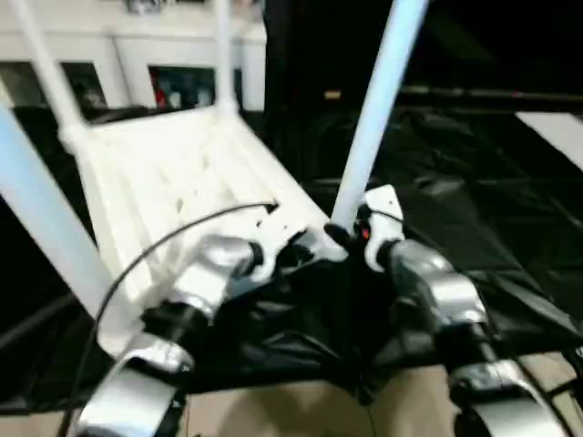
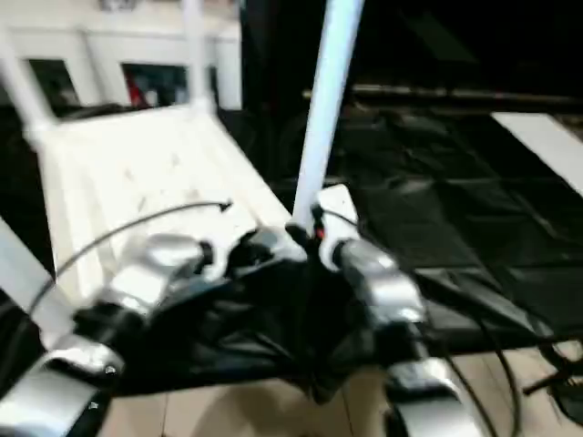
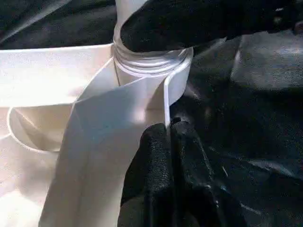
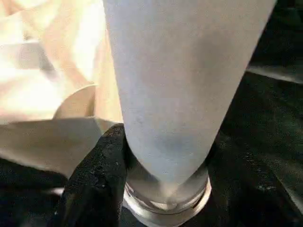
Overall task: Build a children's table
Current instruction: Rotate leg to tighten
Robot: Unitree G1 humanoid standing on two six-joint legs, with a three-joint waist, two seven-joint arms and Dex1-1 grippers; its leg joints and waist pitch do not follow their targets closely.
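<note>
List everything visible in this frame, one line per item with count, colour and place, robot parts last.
tabletop: one, white, lying ribbed side up on the black sheeting.
legs: four, white, standing up from the tabletop's corner sockets; the near-right one is being handled.
black sheeting: one, black, draped over the big table under the work.
cabinets: white, along the far wall.
floor: light, in front of the sheeting.
left end effector: one, black, pinched on the tabletop's rim by the near-right socket.
right end effector: one, black, around that leg's base.

Upturned white tabletop [image 1: 173,191], legs [image 1: 378,109] upright
</note>
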